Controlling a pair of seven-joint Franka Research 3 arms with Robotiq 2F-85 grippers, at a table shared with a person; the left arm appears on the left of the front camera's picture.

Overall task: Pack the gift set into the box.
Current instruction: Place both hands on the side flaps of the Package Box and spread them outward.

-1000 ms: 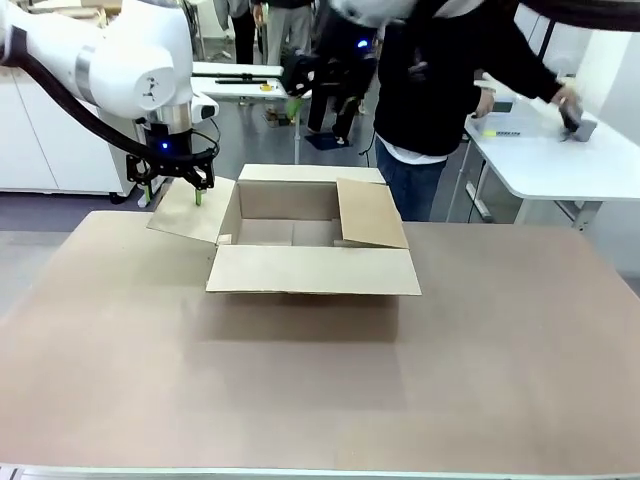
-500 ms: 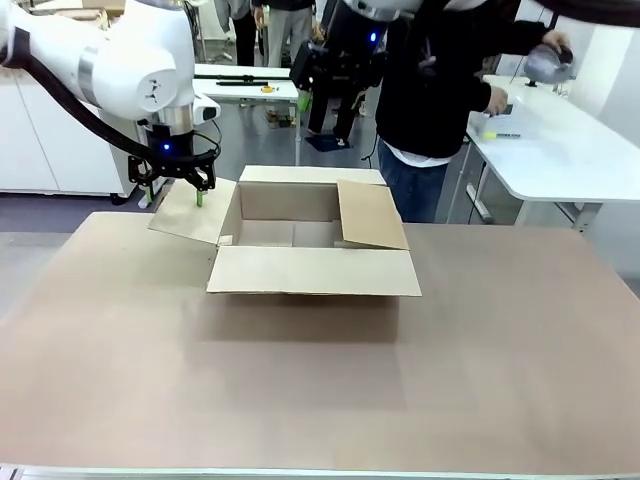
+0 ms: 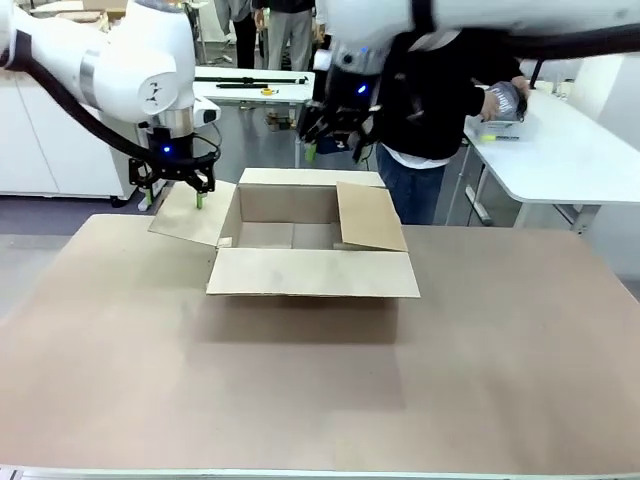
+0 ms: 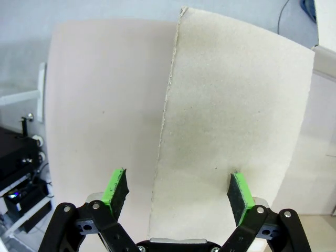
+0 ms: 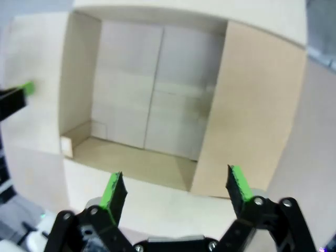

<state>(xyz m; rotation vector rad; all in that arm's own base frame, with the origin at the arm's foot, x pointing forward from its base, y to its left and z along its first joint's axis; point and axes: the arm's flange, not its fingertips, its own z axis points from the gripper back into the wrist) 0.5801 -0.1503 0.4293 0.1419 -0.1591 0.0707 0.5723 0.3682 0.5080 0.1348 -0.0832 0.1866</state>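
Right pincer [image 3: 333, 150] drops lower over the box [image 3: 312, 243], wide and empty; left pincer [image 3: 175, 190] stays wide over the left flap. Gift set not visible; box empty.

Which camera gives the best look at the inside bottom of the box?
The right wrist view: it looks straight down into the open box, showing its bare floor. The front view shows only a sliver past the near flap; the left wrist view shows just one flap.
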